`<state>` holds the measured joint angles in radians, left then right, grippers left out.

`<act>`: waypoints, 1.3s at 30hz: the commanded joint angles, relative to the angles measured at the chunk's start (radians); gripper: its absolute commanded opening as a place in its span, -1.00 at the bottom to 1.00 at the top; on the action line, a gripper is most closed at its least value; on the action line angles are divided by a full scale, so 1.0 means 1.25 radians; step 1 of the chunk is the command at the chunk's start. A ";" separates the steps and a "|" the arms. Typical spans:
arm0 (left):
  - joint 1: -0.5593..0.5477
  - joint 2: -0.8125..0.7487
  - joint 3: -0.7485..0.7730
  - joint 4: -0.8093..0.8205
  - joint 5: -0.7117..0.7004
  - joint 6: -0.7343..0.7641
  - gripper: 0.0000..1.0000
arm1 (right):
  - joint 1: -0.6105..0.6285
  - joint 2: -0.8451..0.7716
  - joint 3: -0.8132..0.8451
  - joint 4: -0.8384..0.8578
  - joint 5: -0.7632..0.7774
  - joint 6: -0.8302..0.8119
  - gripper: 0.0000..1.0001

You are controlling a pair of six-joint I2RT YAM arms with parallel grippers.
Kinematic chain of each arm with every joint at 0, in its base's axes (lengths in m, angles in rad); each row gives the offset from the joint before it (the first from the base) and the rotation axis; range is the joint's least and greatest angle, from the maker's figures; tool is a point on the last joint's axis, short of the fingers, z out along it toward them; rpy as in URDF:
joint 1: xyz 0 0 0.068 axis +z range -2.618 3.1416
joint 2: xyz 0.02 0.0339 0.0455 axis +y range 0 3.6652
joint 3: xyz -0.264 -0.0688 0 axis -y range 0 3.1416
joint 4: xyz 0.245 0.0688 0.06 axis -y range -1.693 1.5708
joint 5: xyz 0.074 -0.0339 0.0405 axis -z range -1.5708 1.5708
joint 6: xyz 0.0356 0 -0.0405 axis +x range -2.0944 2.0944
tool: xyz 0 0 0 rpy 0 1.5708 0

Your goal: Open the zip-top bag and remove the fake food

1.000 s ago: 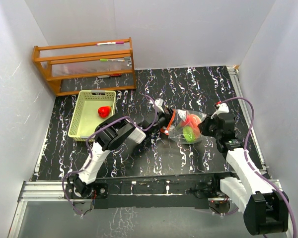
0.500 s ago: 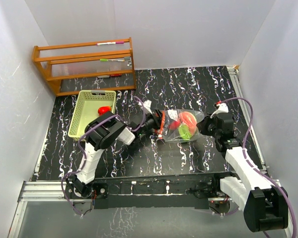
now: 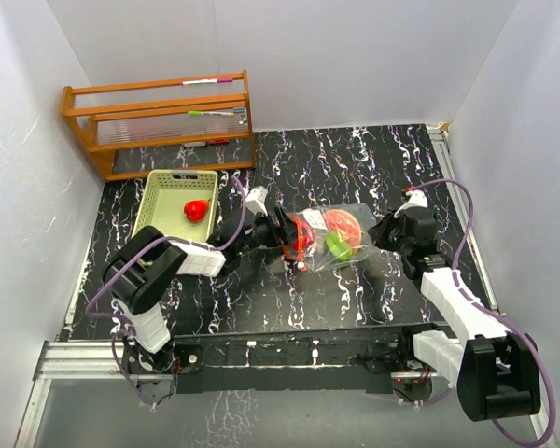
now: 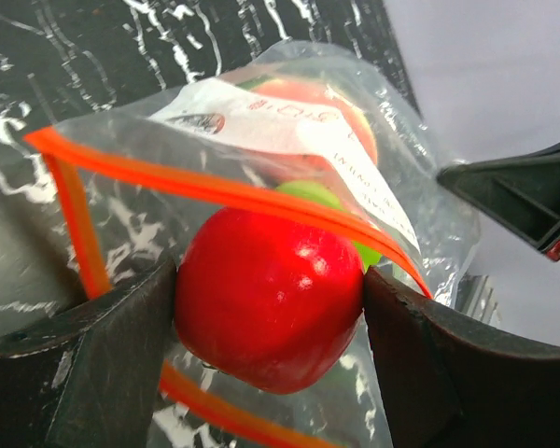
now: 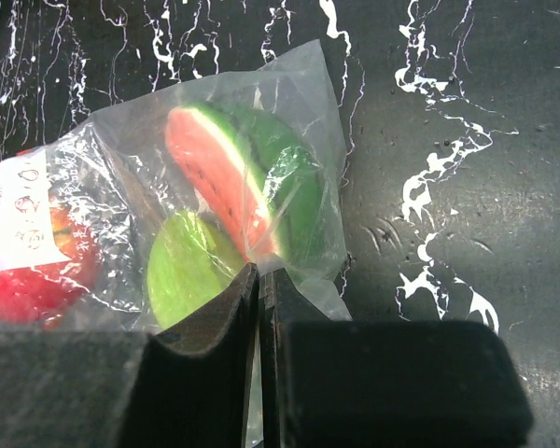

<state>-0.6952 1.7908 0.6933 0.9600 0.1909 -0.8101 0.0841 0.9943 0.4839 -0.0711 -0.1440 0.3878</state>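
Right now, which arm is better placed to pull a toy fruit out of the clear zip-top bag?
Left. The left pincer clasps the round red plastic fruit at the open mouth of the clear crinkly plastic zip-top bag; the right pincer is shut on the bag's far end, anchoring it.

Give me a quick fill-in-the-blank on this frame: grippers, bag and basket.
The fruit gripped by the left gripper is ___ in colour. The right gripper is ___ on the zip-top bag. The watermelon slice lies inside the ___. The basket holds ___ red piece.
Missing: red; shut; bag; one.
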 commanded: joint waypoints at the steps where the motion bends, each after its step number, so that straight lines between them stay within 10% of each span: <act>1: 0.008 -0.106 -0.026 -0.189 -0.022 0.082 0.08 | -0.001 0.007 0.039 0.076 0.008 0.018 -0.85; 21: 0.270 -0.493 0.002 -0.620 -0.173 0.148 0.06 | -0.003 0.014 -0.006 0.115 -0.014 0.014 -0.85; 39: 0.575 -0.393 0.025 -0.590 -0.280 0.093 0.02 | -0.003 0.021 -0.047 0.147 -0.084 0.040 -0.85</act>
<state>-0.0063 1.2930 0.7326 0.1867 -0.0795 -0.6727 0.0834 1.0206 0.4305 0.0399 -0.2199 0.4221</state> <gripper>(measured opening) 0.727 0.078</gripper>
